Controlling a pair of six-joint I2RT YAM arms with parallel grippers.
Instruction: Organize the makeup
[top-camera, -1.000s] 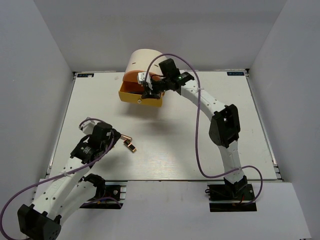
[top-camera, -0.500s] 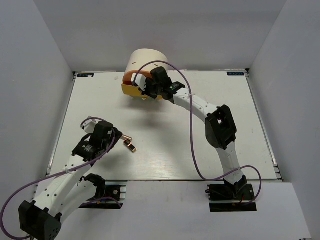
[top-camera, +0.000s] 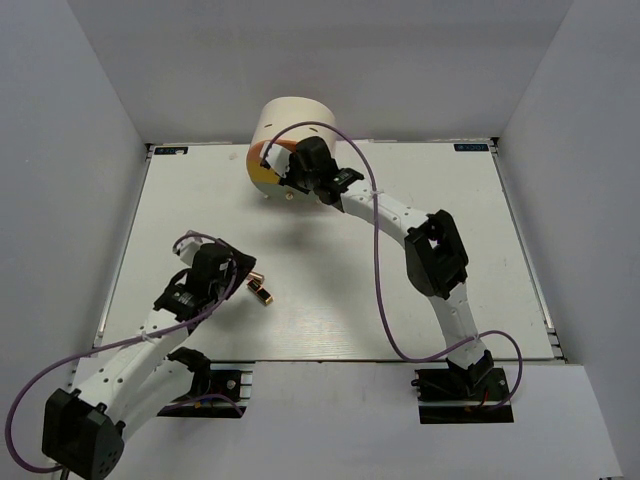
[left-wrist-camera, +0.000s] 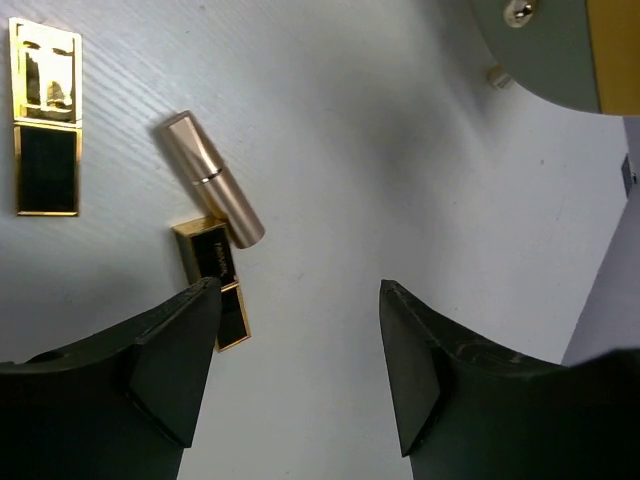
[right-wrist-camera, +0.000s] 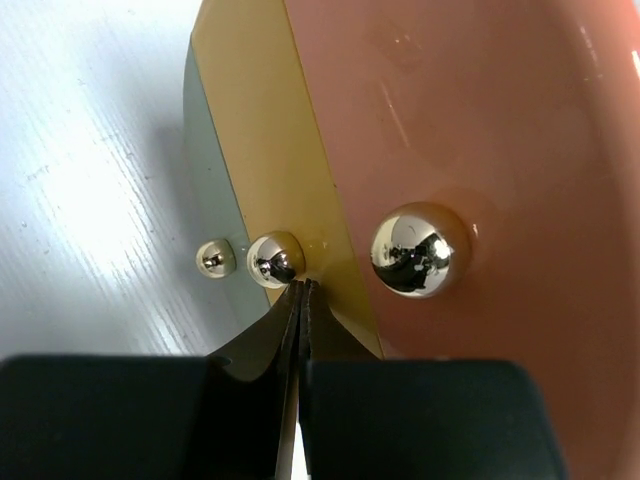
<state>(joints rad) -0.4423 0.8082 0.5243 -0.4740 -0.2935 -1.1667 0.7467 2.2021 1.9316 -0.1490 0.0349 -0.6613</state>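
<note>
The rose-gold lipstick (left-wrist-camera: 212, 178) lies flat on the white table (top-camera: 330, 290), in the near-left part; one end touches the top of a gold-black lipstick (left-wrist-camera: 215, 282), which also lies flat. A second gold-and-black case (left-wrist-camera: 45, 120) lies a little apart from the pair, and it shows only in the left wrist view.

The left gripper (left-wrist-camera: 300, 340) hovers just beside the two touching lipsticks; its jaws are spread wide with only bare table between them, so it has hold of nothing; the lower end of the gold-black lipstick sits right by one finger.

Well apart from all that, at the back of the table, stands the cream half-round box (top-camera: 290, 120); from above bands of orange, yellow and grey-green show at its front. The right gripper (right-wrist-camera: 301, 290) is up against that front; its fingers are pressed flat together and grip nothing; the tips sit right at the small gold knob (right-wrist-camera: 275, 258) on the yellow drawer (right-wrist-camera: 270, 150). A larger gold knob (right-wrist-camera: 420, 250) sits just beside it on the orange drawer (right-wrist-camera: 450, 130).
</note>
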